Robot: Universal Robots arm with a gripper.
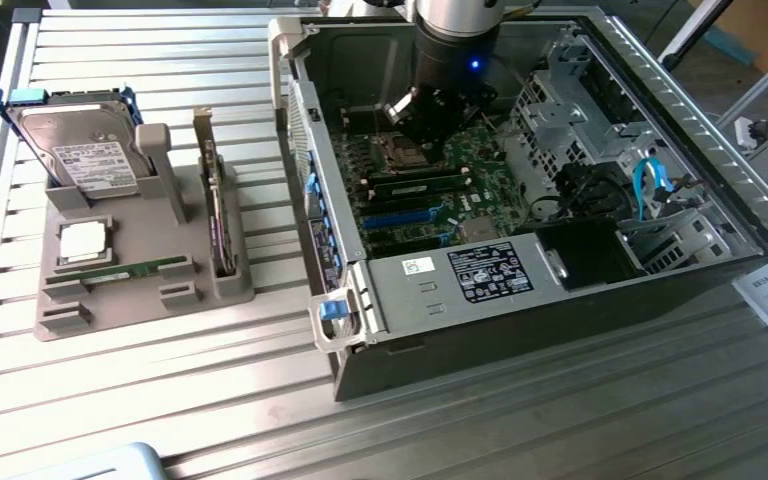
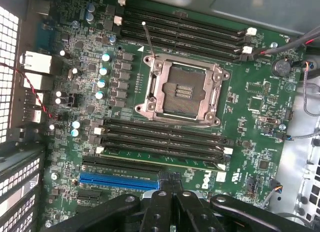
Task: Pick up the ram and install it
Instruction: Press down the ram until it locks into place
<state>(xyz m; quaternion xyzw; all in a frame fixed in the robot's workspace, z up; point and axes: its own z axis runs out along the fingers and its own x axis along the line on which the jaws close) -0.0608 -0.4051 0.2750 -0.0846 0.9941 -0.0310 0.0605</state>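
Observation:
The ram (image 1: 120,270), a thin green stick, sits in the rear of the two small slots of the grey holder (image 1: 104,300) at the exterior view's left, far from the arm. My gripper (image 1: 418,125) hangs inside the open computer case (image 1: 518,300), above the motherboard (image 2: 250,96). In the wrist view its black fingers (image 2: 160,207) press together with nothing between them, and the gripper (image 2: 172,187) hovers near the blue expansion slot (image 2: 117,181). Another green stick (image 2: 165,159) is seated in the memory slot nearest the gripper, beside the empty processor socket (image 2: 182,91).
The holder also carries a hard drive (image 1: 84,150), a small silver processor chip (image 1: 84,238) and an upright dark expansion card (image 1: 211,195). Case walls, a drive cage (image 1: 564,110) and cables (image 1: 644,185) ring the motherboard. Several empty memory slots (image 2: 185,26) lie beyond the socket.

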